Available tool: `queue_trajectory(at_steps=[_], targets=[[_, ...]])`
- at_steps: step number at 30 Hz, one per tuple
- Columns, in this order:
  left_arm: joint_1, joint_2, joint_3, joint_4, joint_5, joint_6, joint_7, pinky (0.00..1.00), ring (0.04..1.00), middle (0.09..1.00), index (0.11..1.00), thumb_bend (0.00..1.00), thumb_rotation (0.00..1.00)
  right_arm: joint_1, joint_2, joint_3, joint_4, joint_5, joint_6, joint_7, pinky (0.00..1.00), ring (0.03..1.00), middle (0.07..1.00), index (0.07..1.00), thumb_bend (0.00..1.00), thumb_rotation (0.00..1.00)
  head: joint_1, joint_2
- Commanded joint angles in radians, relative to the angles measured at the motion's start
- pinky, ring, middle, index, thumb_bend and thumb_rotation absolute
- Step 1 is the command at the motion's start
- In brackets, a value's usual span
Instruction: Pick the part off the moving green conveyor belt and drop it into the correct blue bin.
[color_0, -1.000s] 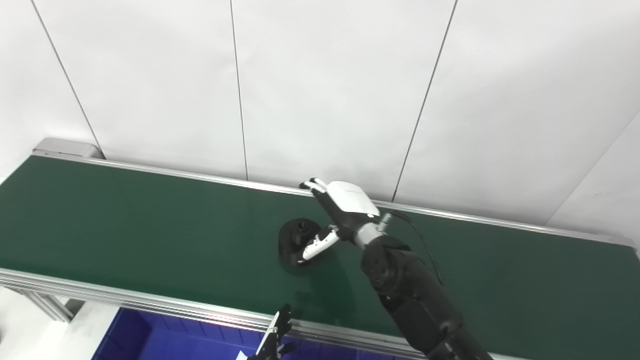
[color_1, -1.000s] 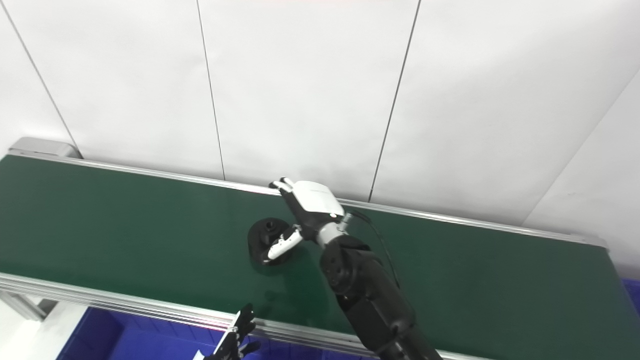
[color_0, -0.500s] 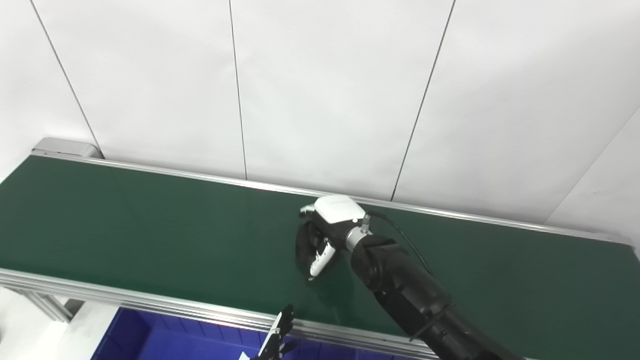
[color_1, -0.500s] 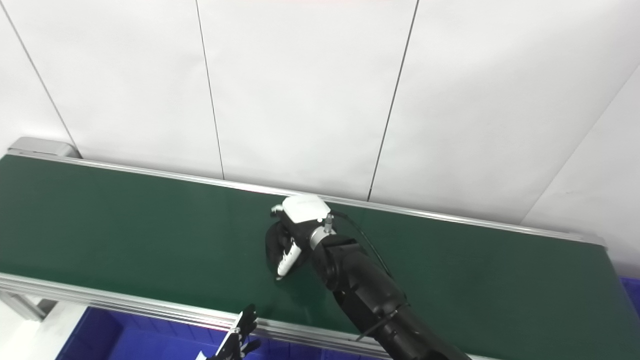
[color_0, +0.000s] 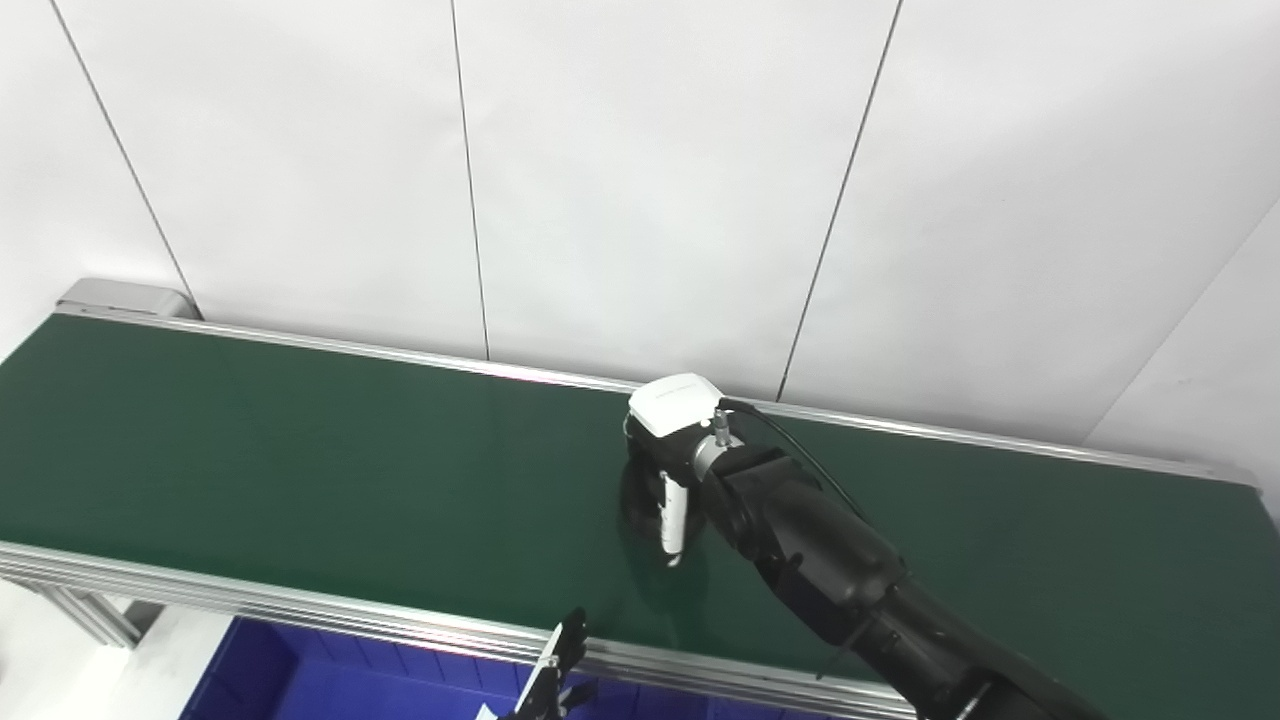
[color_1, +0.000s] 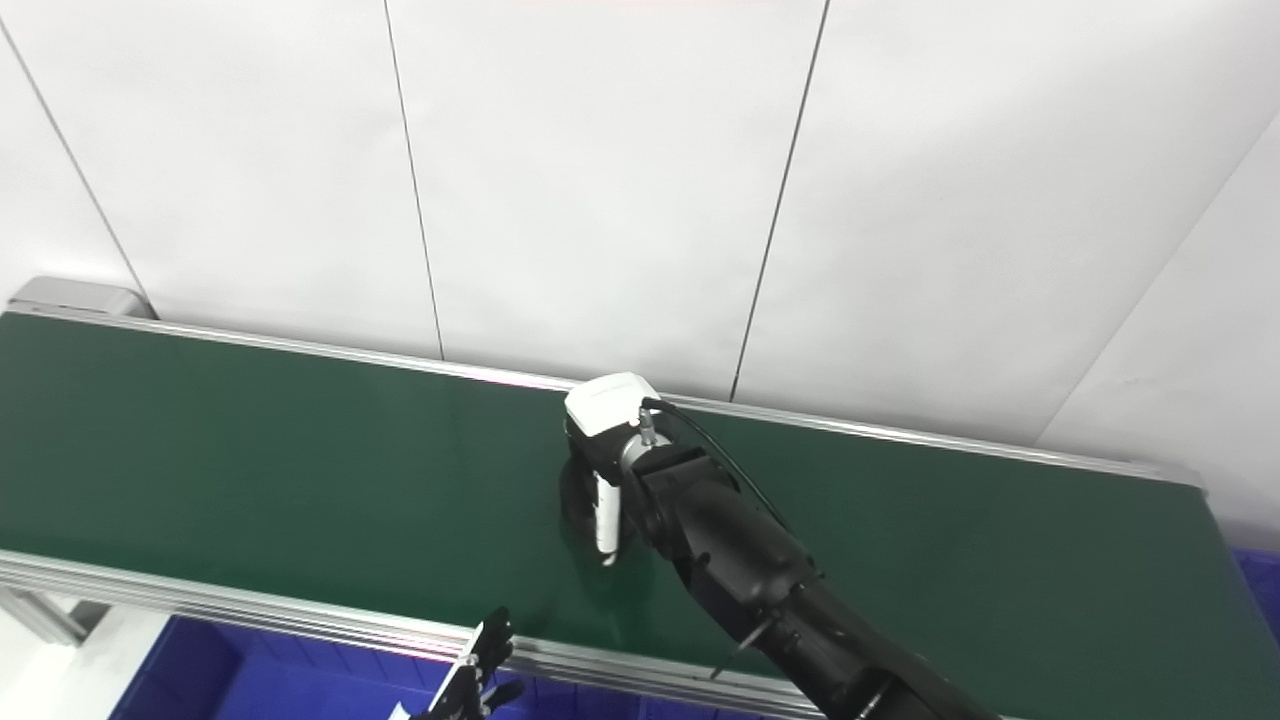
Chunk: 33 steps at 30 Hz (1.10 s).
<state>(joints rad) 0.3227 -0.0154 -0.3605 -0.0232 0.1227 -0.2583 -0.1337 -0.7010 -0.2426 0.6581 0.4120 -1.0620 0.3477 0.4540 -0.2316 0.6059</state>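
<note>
Green conveyor belt, framed by aluminium rails, is seen running across the scene in front of a white panelled wall. Black part, rounded in outline, is found on the belt surface about midway along it, nearer the far rail than the near one, and is largely covered by the right hand. Right hand, white-backed with black palm, is lowered over the part with its back turned upward; the fingers are hidden on the far side, and a white thumb is laid down the near side of the part, so the hand is closed around it. Whether the part is lifted clear of the belt cannot be told. Black forearm of the right arm is entered from the lower right edge, with a thin black cable looped from the wrist. Left hand is shown only partly at the bottom edge, below the near rail, with dark fingers raised; whether these are spread or curled cannot be told. Blue bin is placed under the near rail at lower left, its interior mostly out of frame.
</note>
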Motion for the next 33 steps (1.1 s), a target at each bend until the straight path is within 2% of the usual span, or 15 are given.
queue_trajectory(at_steps=[1, 7, 12, 14, 18, 20, 23, 26, 27, 28, 29, 32, 33], targets=[[-0.003, -0.004, -0.002, -0.035, -0.017, -0.011, -0.008, 0.90, 0.997, 1.000, 1.000, 0.73, 0.92, 0.003, 0.008, -0.012, -0.021, 0.014, 0.005, -0.008, 0.44, 0.554, 0.508, 0.481, 0.53, 0.00, -0.004, 0.001], [0.003, -0.006, 0.001, -0.046, -0.016, -0.013, -0.001, 0.92, 1.000, 1.000, 1.000, 0.73, 0.93, 0.024, 0.020, -0.050, -0.051, 0.041, -0.002, -0.025, 0.44, 0.554, 0.515, 0.474, 0.53, 0.00, -0.018, 0.010], [0.010, 0.000, 0.005, -0.059, -0.010, -0.013, 0.000, 0.92, 0.988, 1.000, 1.000, 0.74, 0.94, 0.045, -0.001, -0.070, -0.170, 0.074, -0.018, 0.016, 0.34, 0.422, 0.482, 0.524, 0.52, 0.00, -0.032, 0.022], [0.012, 0.005, 0.009, -0.065, -0.007, -0.013, 0.000, 0.93, 0.985, 1.000, 1.000, 0.74, 0.95, 0.045, -0.018, -0.064, -0.245, 0.071, -0.006, 0.076, 0.33, 0.411, 0.480, 0.529, 0.52, 0.00, -0.042, 0.028], [0.016, 0.012, 0.020, -0.095, -0.033, 0.018, -0.009, 0.95, 0.995, 1.000, 1.000, 0.74, 0.96, 0.007, -0.062, -0.021, -0.392, 0.026, -0.004, 0.269, 0.30, 0.396, 0.480, 0.544, 0.51, 0.00, -0.097, 0.052], [0.016, 0.018, 0.027, -0.121, -0.029, 0.055, -0.007, 0.96, 0.999, 1.000, 1.000, 0.76, 0.97, -0.025, -0.087, 0.006, -0.484, -0.028, 0.003, 0.422, 0.29, 0.396, 0.484, 0.553, 0.51, 0.00, -0.131, 0.064], [0.015, 0.029, 0.039, -0.156, -0.021, 0.106, -0.007, 0.95, 0.990, 1.000, 1.000, 0.80, 0.99, -0.053, -0.117, 0.014, -0.593, -0.073, -0.003, 0.598, 0.31, 0.393, 0.488, 0.546, 0.51, 0.00, -0.171, 0.082], [0.009, 0.048, 0.052, -0.186, -0.037, 0.144, -0.018, 0.95, 0.989, 1.000, 1.000, 0.80, 1.00, -0.048, -0.130, -0.007, -0.668, -0.088, -0.013, 0.678, 0.32, 0.392, 0.494, 0.535, 0.51, 0.00, -0.235, 0.118], [0.008, 0.053, 0.055, -0.193, -0.040, 0.152, -0.022, 0.95, 0.990, 1.000, 1.000, 0.79, 1.00, -0.040, -0.136, -0.014, -0.692, -0.094, -0.019, 0.692, 0.32, 0.388, 0.491, 0.545, 0.51, 0.00, -0.235, 0.118], [0.006, 0.063, 0.060, -0.203, -0.043, 0.169, -0.027, 0.95, 0.990, 1.000, 1.000, 0.78, 1.00, -0.029, -0.145, -0.019, -0.725, -0.105, -0.026, 0.713, 0.31, 0.387, 0.490, 0.550, 0.51, 0.00, -0.276, 0.140], [0.004, 0.069, 0.064, -0.211, -0.045, 0.181, -0.031, 0.95, 0.987, 1.000, 1.000, 0.78, 1.00, -0.022, -0.149, -0.024, -0.747, -0.113, -0.032, 0.729, 0.31, 0.386, 0.488, 0.557, 0.51, 0.00, -0.276, 0.140], [0.001, 0.093, 0.085, -0.237, -0.065, 0.208, -0.045, 0.95, 0.979, 1.000, 1.000, 0.77, 1.00, 0.024, -0.172, -0.025, -0.845, -0.150, -0.055, 0.790, 0.32, 0.387, 0.494, 0.554, 0.51, 0.00, -0.361, 0.164], [0.000, 0.099, 0.090, -0.242, -0.073, 0.213, -0.050, 0.95, 0.983, 1.000, 1.000, 0.76, 1.00, 0.041, -0.178, -0.026, -0.873, -0.160, -0.060, 0.804, 0.32, 0.385, 0.494, 0.550, 0.51, 0.00, -0.361, 0.164]])
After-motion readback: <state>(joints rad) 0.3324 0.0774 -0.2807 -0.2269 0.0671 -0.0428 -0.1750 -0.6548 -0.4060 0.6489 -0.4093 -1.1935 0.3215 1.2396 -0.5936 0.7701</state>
